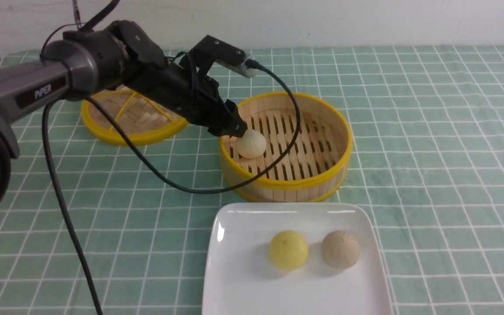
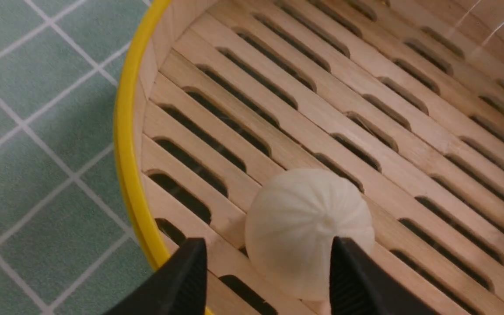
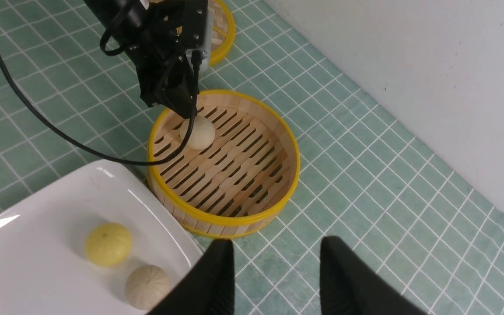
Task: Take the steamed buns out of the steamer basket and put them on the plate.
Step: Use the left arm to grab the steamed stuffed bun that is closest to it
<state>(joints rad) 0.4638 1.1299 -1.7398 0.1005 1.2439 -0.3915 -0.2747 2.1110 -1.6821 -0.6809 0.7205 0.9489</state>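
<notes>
One pale cream steamed bun (image 1: 251, 143) lies in the steamer basket (image 1: 322, 181) near its left wall. My left gripper (image 1: 236, 130) is down inside the basket, open, with its jaws just short of that bun (image 2: 309, 218). In the left wrist view one finger (image 2: 357, 280) overlaps the bun and the other finger (image 2: 182, 280) stands apart from it. A yellow bun (image 1: 288, 250) and a beige bun (image 1: 340, 249) sit on the white plate (image 1: 243, 288). My right gripper (image 3: 277, 240) is open and empty above the tablecloth beside the basket (image 3: 278, 205). It is out of the front view.
The flat woven lid (image 1: 116, 127) lies behind and left of the basket. The left arm's black cable (image 1: 182, 188) droops across the basket's front rim and over the green checked tablecloth. A white wall runs along the table's far edge.
</notes>
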